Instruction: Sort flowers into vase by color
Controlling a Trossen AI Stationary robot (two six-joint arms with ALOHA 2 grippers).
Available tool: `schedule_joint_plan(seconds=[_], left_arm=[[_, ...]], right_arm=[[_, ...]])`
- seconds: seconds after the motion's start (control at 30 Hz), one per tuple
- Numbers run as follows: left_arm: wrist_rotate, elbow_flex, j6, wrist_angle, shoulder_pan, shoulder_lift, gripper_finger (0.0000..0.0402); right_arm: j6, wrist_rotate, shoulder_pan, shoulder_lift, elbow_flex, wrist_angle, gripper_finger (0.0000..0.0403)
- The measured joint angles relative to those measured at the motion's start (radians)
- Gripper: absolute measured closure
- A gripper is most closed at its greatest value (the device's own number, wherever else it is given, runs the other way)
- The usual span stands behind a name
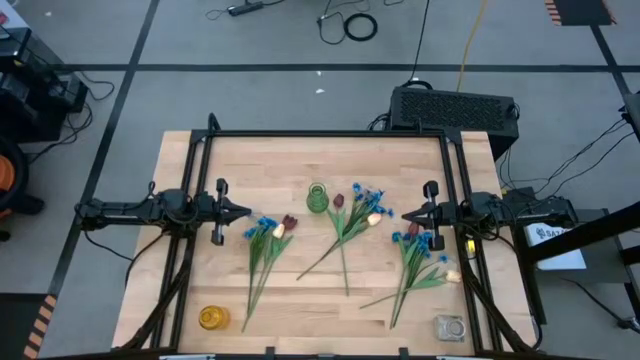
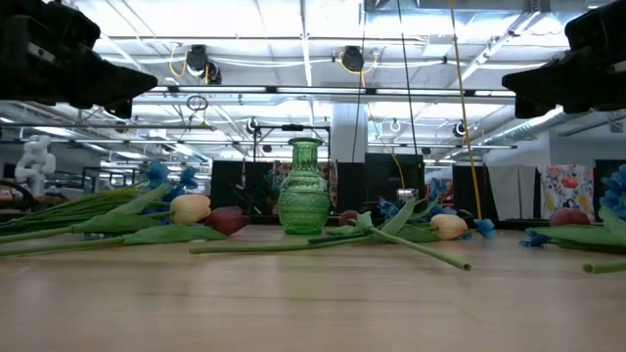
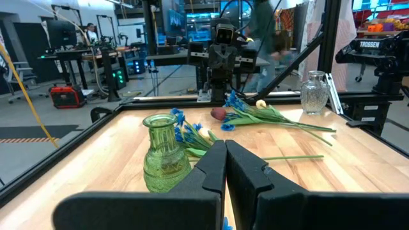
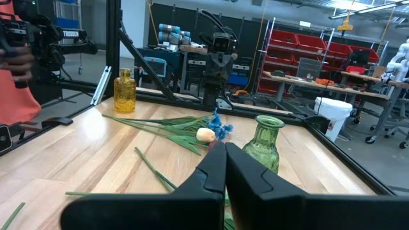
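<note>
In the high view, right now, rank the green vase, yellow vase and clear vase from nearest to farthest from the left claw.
Measured from the left claw, shut at the table's left side:
1. Green vase, table centre, level with the claw.
2. Yellow vase, near-left corner.
3. Clear vase, near-right corner, across the table.

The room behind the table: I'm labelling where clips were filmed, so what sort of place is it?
Probably a robotics lab or workshop: red parts shelves, another robot arm on a bench, and cables across the concrete floor.
</note>
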Motion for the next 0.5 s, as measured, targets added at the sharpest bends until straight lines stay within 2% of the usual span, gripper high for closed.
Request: schedule_joint_plan(seconds=[0.2,0.37,0.5], left_arm=[[-0.002,0.0,0.009,0.008,0.0,0.0,0.0388],[-0.022,0.007,0.004,0.099,0.0,0.0,0.0388],[-0.04,0.108,-0.073,0.051,0.0,0.002,0.0394]], right_arm=[[0.0,0.0,0.0,0.0,0.0,0.0,0.0403],[0.0,0.0,0.0,0.0,0.0,0.0,0.0403],[0.0,0.0,0.0,0.0,0.0,0.0,0.0403]])
